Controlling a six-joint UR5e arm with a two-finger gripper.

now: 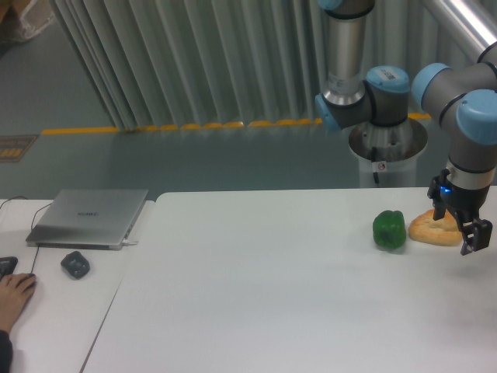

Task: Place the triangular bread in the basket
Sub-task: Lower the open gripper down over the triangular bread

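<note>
The triangular bread is golden-brown with a paler edge and lies flat on the white table at the far right. A glossy green bell pepper sits just to its left, nearly touching it. My gripper hangs straight down high above the table. Its dark fingers are apart, both well above the bread, and the gripper looks open. The bread rests on the table and is not lifted. No basket is in view.
A closed grey laptop and a dark mouse lie on the left table. A person's hand rests at the left edge. The arm's base pedestal stands behind the table. The frame's right edge cuts off the table beside the gripper.
</note>
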